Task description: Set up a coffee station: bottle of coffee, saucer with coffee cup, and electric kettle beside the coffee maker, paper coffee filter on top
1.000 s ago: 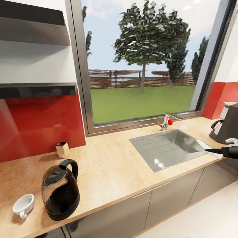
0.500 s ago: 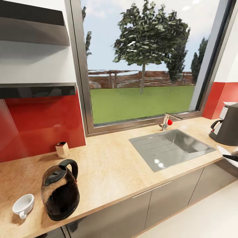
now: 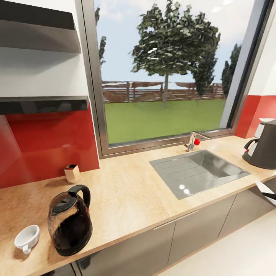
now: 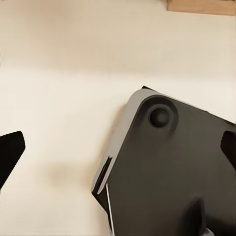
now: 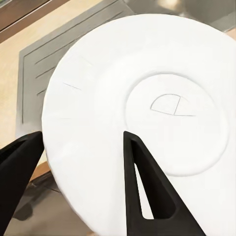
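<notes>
The electric kettle point(image 3: 69, 220) stands near the front left of the kitchen countertop point(image 3: 134, 191), with the white coffee cup point(image 3: 27, 237) standing upright just left of it. The dark grey coffee maker point(image 3: 266, 150) stands at the far right, with something pale at its top rim. My right gripper point(image 5: 78, 133) is shut on the white saucer point(image 5: 147, 98), which shows tilted at the right edge point(image 3: 265, 187) below the counter's front. My left gripper point(image 4: 118, 152) hangs open over the floor. Two black kitchen shelf boards point(image 3: 42, 103) look bare; the bottle of coffee is out of view.
A steel sink point(image 3: 199, 170) with a faucet point(image 3: 193, 141) is set into the counter under the big window. A small tan box point(image 3: 72, 173) stands by the red backsplash. Grey cabinet fronts point(image 3: 191, 237) run below. The robot's dark base point(image 4: 172, 172) lies under the left gripper.
My right gripper has carried the saucer from over the sink's right edge rightward and down to the picture's right edge. Nothing on the counter has moved.
</notes>
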